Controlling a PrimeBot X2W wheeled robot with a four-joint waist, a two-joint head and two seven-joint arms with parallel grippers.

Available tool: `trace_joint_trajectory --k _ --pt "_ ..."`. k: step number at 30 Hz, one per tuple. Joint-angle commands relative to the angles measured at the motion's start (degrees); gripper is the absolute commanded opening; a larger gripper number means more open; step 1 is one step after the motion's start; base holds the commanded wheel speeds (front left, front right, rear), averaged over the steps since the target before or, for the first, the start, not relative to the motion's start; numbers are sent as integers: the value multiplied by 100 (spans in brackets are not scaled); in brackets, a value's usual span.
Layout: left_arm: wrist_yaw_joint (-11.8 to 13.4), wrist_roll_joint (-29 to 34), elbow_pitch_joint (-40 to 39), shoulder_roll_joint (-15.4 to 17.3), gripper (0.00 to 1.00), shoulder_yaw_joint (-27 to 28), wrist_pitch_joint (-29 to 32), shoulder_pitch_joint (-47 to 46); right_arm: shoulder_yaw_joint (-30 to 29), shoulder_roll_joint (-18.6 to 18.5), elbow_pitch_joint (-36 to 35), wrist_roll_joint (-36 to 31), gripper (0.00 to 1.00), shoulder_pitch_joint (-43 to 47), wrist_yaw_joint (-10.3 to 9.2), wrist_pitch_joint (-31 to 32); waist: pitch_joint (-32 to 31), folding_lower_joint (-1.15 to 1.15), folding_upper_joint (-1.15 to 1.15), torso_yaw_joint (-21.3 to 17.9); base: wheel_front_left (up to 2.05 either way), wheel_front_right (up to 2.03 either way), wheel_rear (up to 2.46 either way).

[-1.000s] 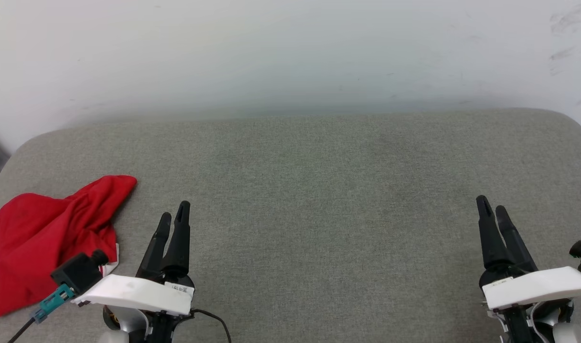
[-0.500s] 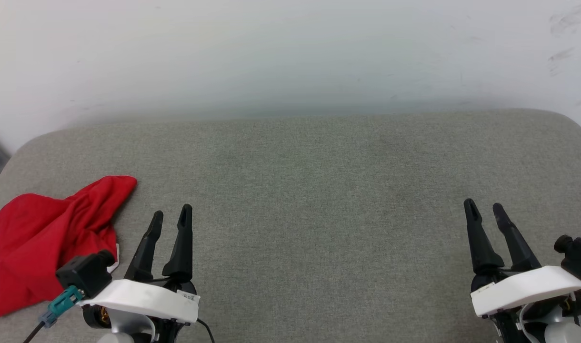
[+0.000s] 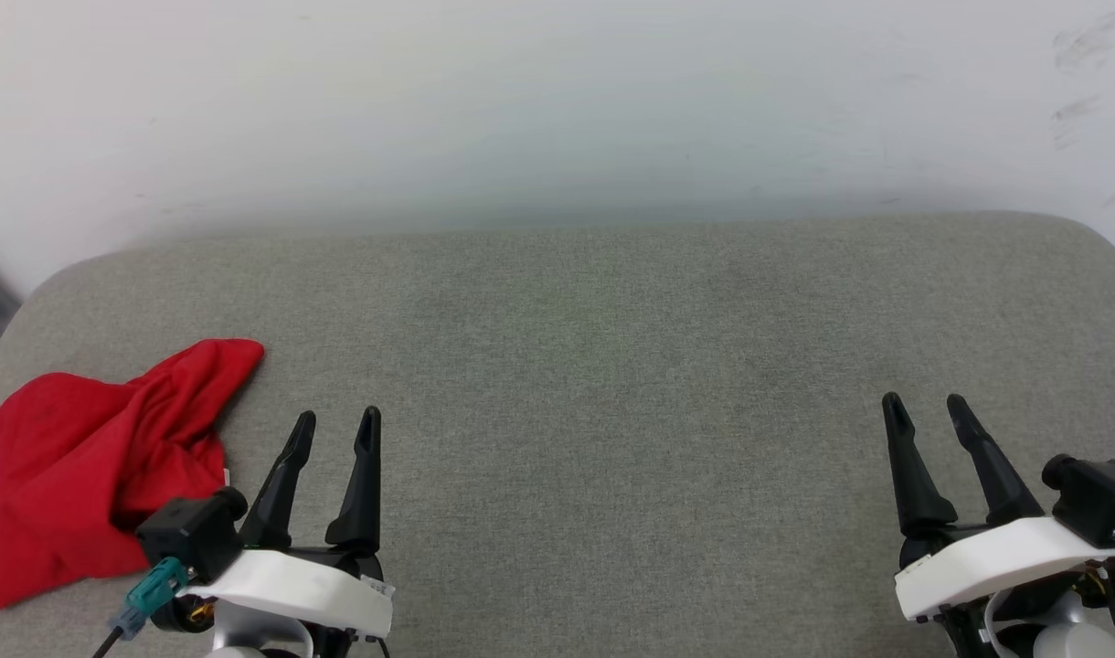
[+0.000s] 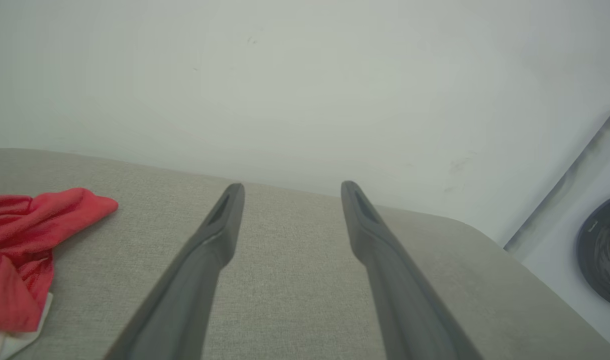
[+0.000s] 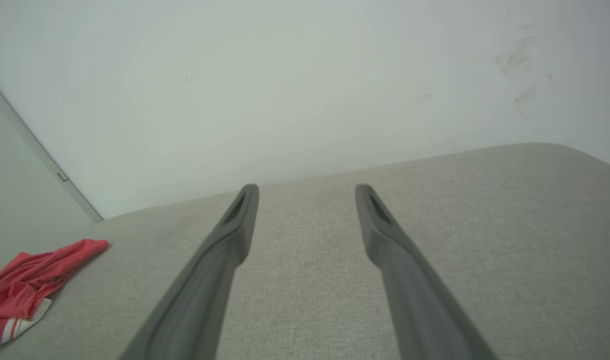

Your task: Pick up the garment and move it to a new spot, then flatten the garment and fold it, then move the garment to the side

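Note:
The garment (image 3: pixel 91 466) lies crumpled at the near left of the grey cushioned surface (image 3: pixel 612 366), red with a bit of white striped trim at its left edge. It also appears at the left in the left wrist view as the garment (image 4: pixel 25 240) and small at the lower left in the right wrist view as the garment (image 5: pixel 30 280). My left gripper (image 3: pixel 336 422) stands open just right of the garment, apart from it, nothing between its fingers. My right gripper (image 3: pixel 923 404) is open at the near right, far from the cloth. The "23" is hidden.
A pale wall (image 3: pixel 557 110) rises behind the cushion's far edge. A dark round object (image 4: pixel 602 250) sits on the floor beyond the cushion's right end in the left wrist view. A grey strip (image 5: pixel 40 150) runs down the wall at the left.
Both grippers are open and have moved only a little. The garment has not moved.

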Motion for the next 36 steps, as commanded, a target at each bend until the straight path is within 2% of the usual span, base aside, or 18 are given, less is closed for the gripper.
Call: trace_joint_trajectory --k 1,18,36 --pt "0 173 -46 36 100 -19 -61 0 13 -12 -65 -192 100 -1 0 -48 -4 0 0 1 0 0 0" --pt "27 1115 132 -73 100 94 -268 89 24 64 -79 -1106 100 39 0 -89 -16 0 0 -25 0 0 0" --pt "11 1710 345 -170 100 141 -471 108 -6 121 -6 -1779 100 -10 0 -243 -7 0 0 -39 0 0 0"
